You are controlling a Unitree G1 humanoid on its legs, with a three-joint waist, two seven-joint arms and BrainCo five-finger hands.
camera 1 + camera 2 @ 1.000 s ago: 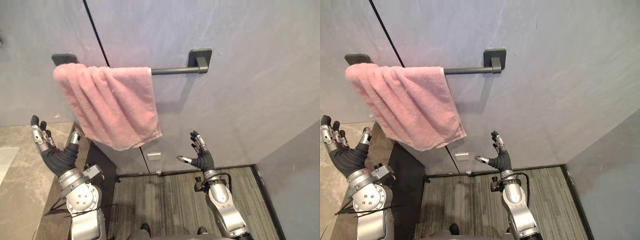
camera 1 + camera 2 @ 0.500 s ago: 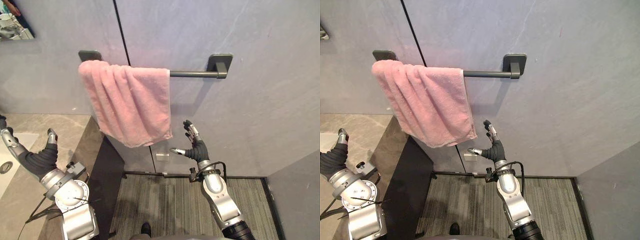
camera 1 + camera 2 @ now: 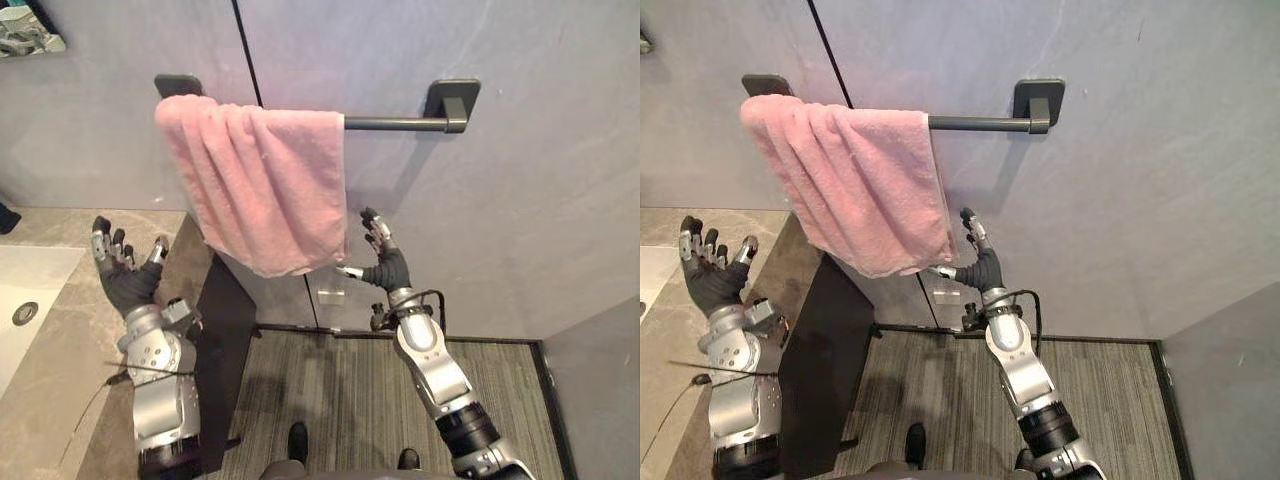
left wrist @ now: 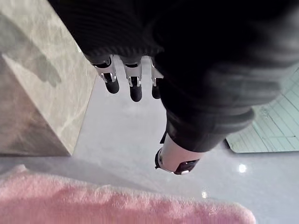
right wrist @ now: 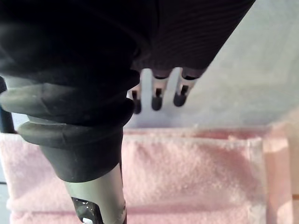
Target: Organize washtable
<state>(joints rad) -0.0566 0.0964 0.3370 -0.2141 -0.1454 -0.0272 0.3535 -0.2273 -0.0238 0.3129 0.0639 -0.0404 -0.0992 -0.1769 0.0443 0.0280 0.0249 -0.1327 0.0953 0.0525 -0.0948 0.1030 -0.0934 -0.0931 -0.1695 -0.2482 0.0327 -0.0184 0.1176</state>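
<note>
a pink towel (image 3: 260,180) hangs bunched over the left end of a dark towel bar (image 3: 395,123) on the grey wall. the right hand (image 3: 385,268) is spread wide just beside the towel's lower right corner, holding nothing. the left hand (image 3: 125,280) is raised with fingers spread wide over the right edge of the stone countertop (image 3: 60,340).

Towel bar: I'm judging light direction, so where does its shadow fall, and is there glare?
Left eye view: the towel bar casts its shadow on the wall just below, beside the pink towel. Left wrist view: two small glints on the wall.
</note>
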